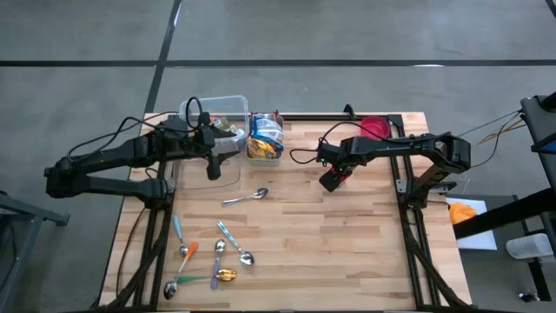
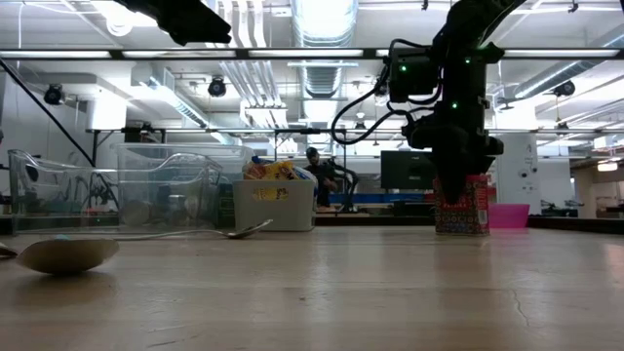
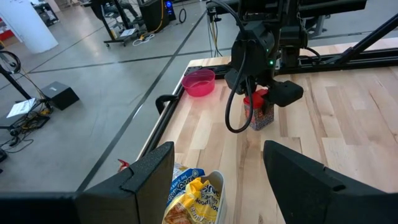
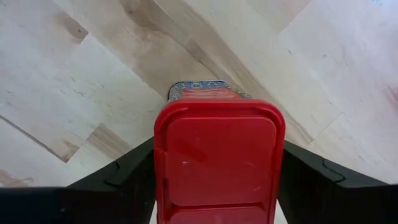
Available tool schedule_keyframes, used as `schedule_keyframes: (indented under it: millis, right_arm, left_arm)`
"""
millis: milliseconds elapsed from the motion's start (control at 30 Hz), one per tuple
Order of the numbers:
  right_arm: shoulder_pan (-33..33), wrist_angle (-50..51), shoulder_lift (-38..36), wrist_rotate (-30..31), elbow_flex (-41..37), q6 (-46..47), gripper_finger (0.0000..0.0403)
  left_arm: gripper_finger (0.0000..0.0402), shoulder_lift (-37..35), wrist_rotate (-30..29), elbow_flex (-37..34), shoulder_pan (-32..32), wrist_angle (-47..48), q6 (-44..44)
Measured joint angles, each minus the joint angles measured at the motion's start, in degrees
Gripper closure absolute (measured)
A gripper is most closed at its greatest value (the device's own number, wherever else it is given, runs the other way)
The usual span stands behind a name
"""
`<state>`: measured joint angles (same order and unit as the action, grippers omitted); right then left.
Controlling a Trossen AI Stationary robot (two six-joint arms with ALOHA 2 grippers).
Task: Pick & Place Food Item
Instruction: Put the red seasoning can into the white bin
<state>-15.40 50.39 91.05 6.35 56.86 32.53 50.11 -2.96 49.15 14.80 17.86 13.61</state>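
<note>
Far left of the table: a clear bin [image 1: 221,109] is set beside a smaller food tub [image 1: 266,139] stuffed with snack packets, likely stock for the task. The left gripper [image 1: 214,165] is held just near of the bin with its fingers [image 3: 146,180] parted and nothing between them; the arm appears to be waiting out of the way.

Near-left area: several spoons [image 1: 217,256] are scattered flat on the wood, one spoon [image 1: 246,197] lying alone nearer the centre.

Right of centre: the red-lidded food box [image 3: 259,112] stands upright on the table. The right gripper [image 4: 214,168] is positioned over it from above, a finger down each side. Contact with the sides cannot be confirmed, so whether it is gripped or just freed cannot be told. The box base rests on the wood in the low view.

Far right: a pink bowl [image 1: 375,127] sits at the far edge, possibly a drop-off point.
</note>
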Motion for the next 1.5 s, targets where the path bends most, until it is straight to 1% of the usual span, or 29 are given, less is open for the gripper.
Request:
schedule_keyframes:
  millis: [367,433,600,933,1267,1500]
  right_arm:
    - [0.0,0.1,0.0,0.2,0.0,0.0,0.0136]
    - [0.0,0.1,0.0,0.2,0.0,0.0,0.0147]
    - [0.0,0.1,0.0,0.3,0.0,0.0,0.0197]
    - [0.0,0.1,0.0,0.2,0.0,0.0,0.0197]
    - [0.0,0.0,0.0,0.2,0.0,0.3,0.0188]
    - [0.0,-0.7,0.0,1.2,0.0,0.2,0.0186]
  left_arm:
    - [0.0153,0.0,0.0,0.0,0.0,0.0,0.0]
    - [0.0153,0.0,0.0,0.0,0.0,0.0,0.0]
    - [0.0153,0.0,0.0,0.0,0.0,0.0,0.0]
    - [0.0153,0.0,0.0,0.0,0.0,0.0,0.0]
    - [0.0153,0.0,0.0,0.0,0.0,0.0,0.0]
    - [0.0153,0.0,0.0,0.0,0.0,0.0,0.0]
